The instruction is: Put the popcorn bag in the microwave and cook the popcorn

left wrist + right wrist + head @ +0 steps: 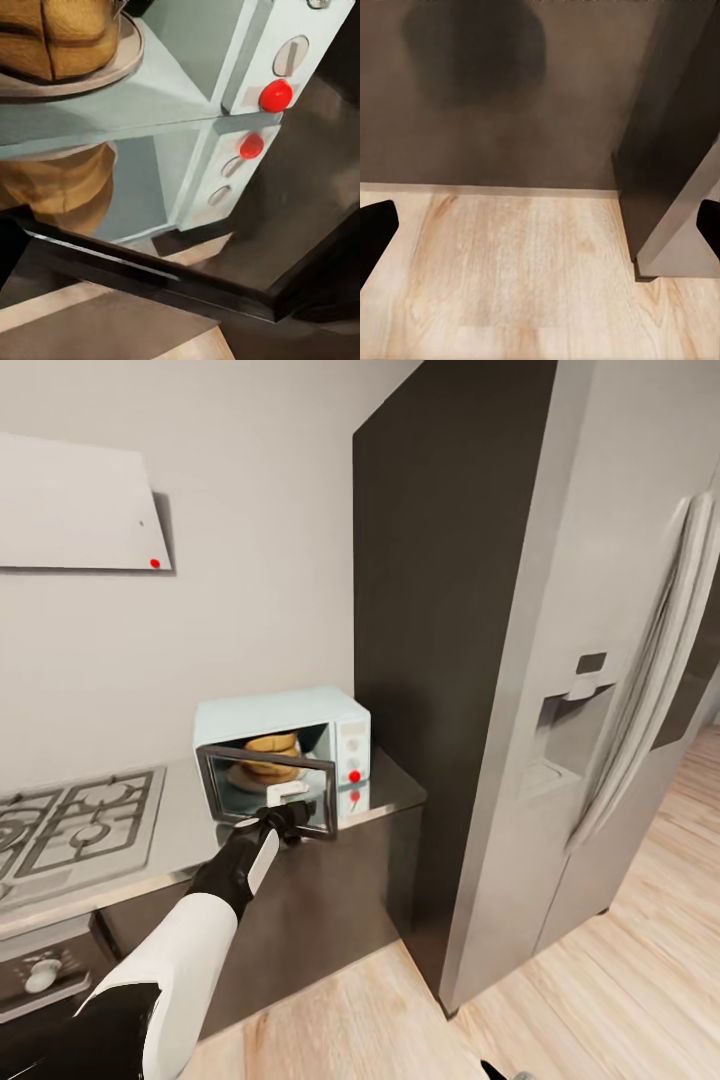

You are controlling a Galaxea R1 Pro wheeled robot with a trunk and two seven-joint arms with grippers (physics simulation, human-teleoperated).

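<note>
One pincer, the left (285, 818), is seen at the lower edge of the microwave door (268, 792); whether it is open or closed cannot be told. Just beyond it, the popcorn bag (270, 755) is set inside the microwave (285, 755) on the countertop (390, 788). The right pincer (540, 232) is held spread over the floor (525, 270), well apart.

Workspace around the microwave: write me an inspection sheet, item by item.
Surface: steel countertop over dark cabinet fronts, carrying the microwave.
Job's things: microwave with its door swung open; popcorn bag inside on the round plate.
Clutter: nothing seen.
Grippers: left pincer at the open door's edge, grip cannot be told; right pincer open over wood floor, holding nothing.
Cables: nothing seen.
Surroundings: gas hob beside the microwave, tall steel fridge on the other side, grey wall, light wood floor.
</note>
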